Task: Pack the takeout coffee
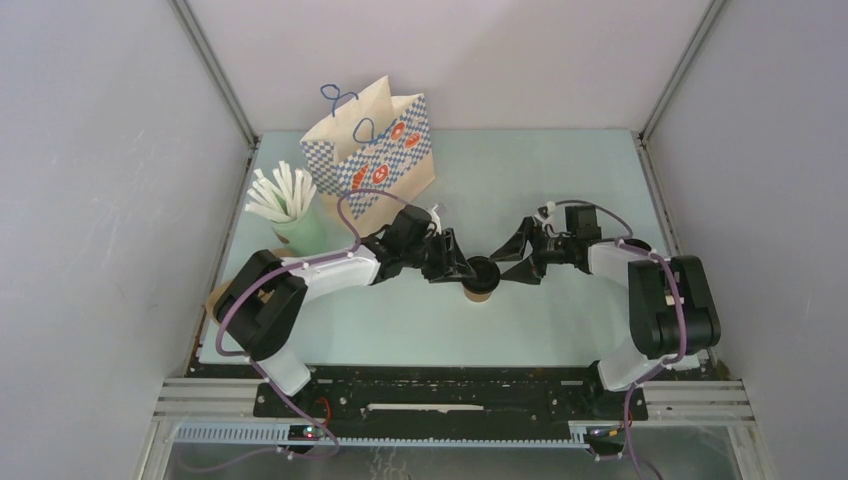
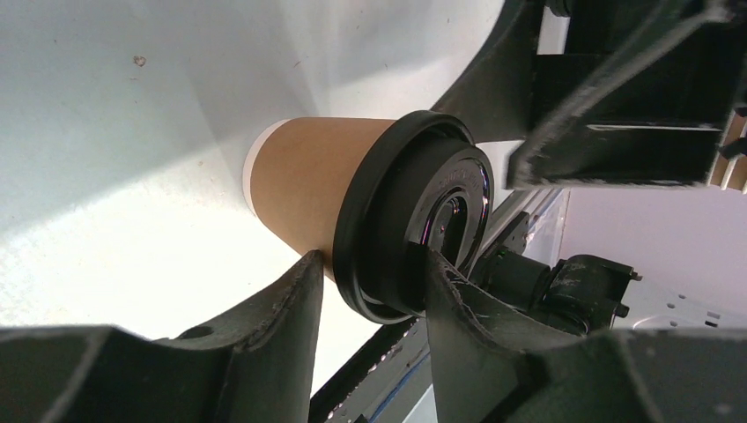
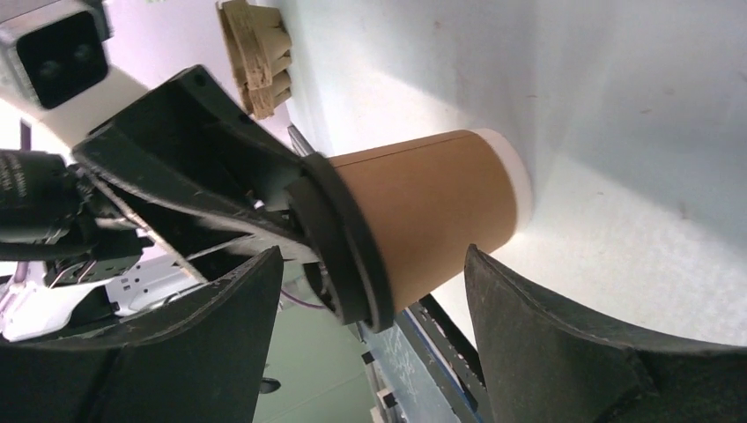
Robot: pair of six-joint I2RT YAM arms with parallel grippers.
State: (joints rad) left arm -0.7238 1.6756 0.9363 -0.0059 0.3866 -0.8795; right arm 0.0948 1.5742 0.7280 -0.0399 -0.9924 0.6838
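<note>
The takeout coffee (image 1: 481, 279), a tan paper cup (image 2: 304, 176) with a black lid (image 2: 414, 220), stands upright on the pale green table (image 1: 520, 180) between both arms. My left gripper (image 1: 462, 272) is shut on it at the lid's edge. One finger (image 2: 291, 300) presses the cup wall just under the rim and the other (image 2: 458, 300) bears on the lid's top. My right gripper (image 1: 503, 268) is open. In the right wrist view its fingers (image 3: 229, 308) stand wide on either side of the cup (image 3: 423, 211) without touching it.
A checkered paper bag (image 1: 375, 155) with blue handles stands open at the back left. In front of it is a pale green cup of white sticks (image 1: 295, 225). A tan cardboard piece (image 1: 215, 295) lies at the table's left edge. Grey walls close three sides.
</note>
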